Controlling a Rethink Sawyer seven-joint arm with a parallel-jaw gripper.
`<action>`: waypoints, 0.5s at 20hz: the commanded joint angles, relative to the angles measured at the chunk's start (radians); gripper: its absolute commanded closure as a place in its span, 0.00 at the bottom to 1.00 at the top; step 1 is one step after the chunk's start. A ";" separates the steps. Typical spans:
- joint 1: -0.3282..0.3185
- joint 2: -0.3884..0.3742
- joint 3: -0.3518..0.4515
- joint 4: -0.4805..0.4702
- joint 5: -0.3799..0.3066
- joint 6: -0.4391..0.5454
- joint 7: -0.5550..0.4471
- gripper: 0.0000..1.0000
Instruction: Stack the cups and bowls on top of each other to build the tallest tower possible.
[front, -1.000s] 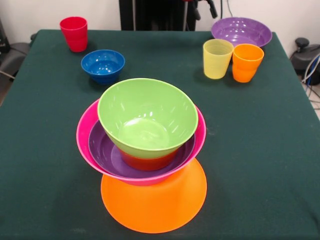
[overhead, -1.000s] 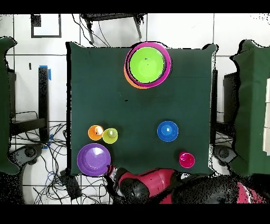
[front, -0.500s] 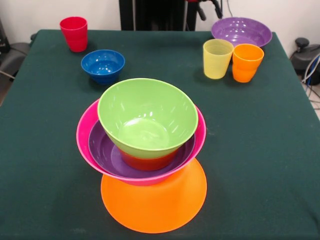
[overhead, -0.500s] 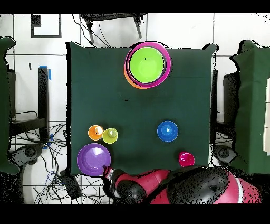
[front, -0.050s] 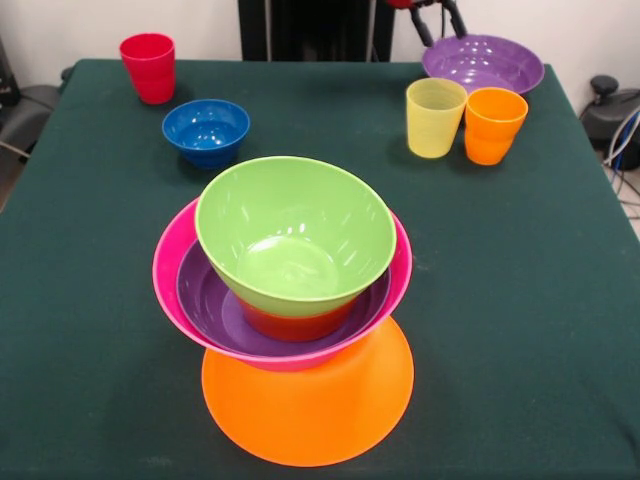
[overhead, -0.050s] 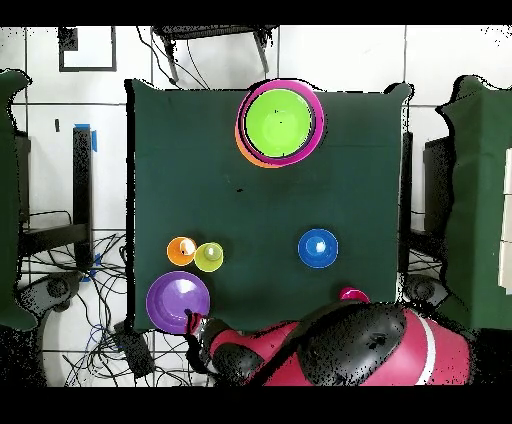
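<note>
The tower stands near the table's front edge: an upturned orange bowl (front, -0.050s: 307, 405) carries a hot pink bowl (front, -0.050s: 170, 262), a purple bowl (front, -0.050s: 205, 300), a small red-orange bowl (front, -0.050s: 295, 322) and a lime green bowl (front, -0.050s: 295, 235) on top. In the overhead view the tower (overhead, -0.050s: 279, 123) is at the top. A second purple bowl (front, -0.050s: 483, 62) (overhead, -0.050s: 177, 301) sits at a back corner. My gripper (front, -0.050s: 443, 36) (overhead, -0.050s: 196, 323) hangs open just beside that bowl's rim, holding nothing. A yellow cup (front, -0.050s: 434, 117), orange cup (front, -0.050s: 494, 125), blue bowl (front, -0.050s: 206, 130) and red cup (front, -0.050s: 148, 67) stand apart.
In the overhead view the red and black arm (overhead, -0.050s: 345, 350) lies along the table's bottom edge and covers most of the red cup (overhead, -0.050s: 351, 294). Green cloth (front, -0.050s: 540, 280) covers the table. Chairs and cables lie around it.
The gripper has moved sideways along the table's back edge to the purple bowl's rim. The arm has swung further over the red cup in the overhead view. Cups and bowls have not moved.
</note>
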 joint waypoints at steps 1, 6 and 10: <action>0.023 0.037 0.014 -0.148 0.027 -0.061 0.087 0.00; 0.033 0.064 -0.007 -0.181 0.024 -0.097 0.079 0.00; 0.039 0.069 -0.022 -0.193 0.028 -0.102 0.074 0.00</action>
